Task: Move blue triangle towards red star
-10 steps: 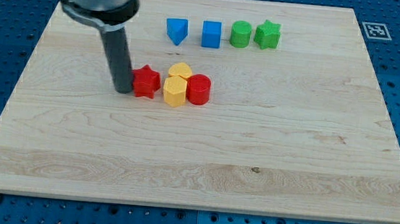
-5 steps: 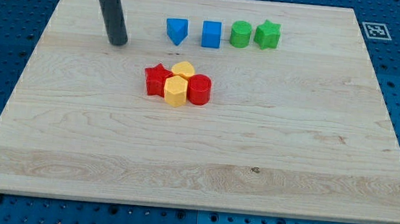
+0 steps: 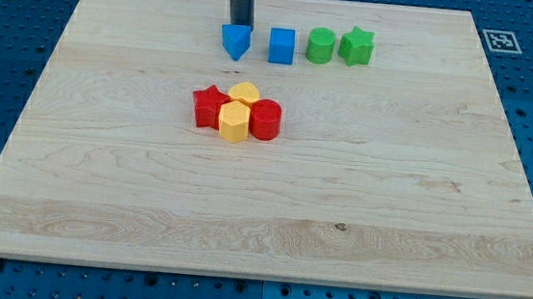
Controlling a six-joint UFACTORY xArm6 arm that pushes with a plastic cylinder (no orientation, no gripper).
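Fingers are absent on this arm, so nothing opens, closes or grips; my tip (image 3: 241,25), the lower end of the straight dark rod, sits right at the top edge of the small blue triangular block (image 3: 235,41), apparently touching it.

Taking that blue triangle as the landmark: the pale wooden board (image 3: 387,208) lies under it. Below it and a little to the view's left sits the red star-shaped block (image 3: 209,106), well apart, packed against a yellow hexagonal block, a yellow heart-shaped block and a red cylinder (image 3: 265,119). To its right, in a row, stand a blue cube (image 3: 281,46), a green cylinder (image 3: 321,46) and a green star (image 3: 357,46).

I judge the approach is finished and the push is about to begin. The next move calls for a steady shove toward the view's bottom, angled slightly left, keeping the wedge from slipping sideways off the rod.
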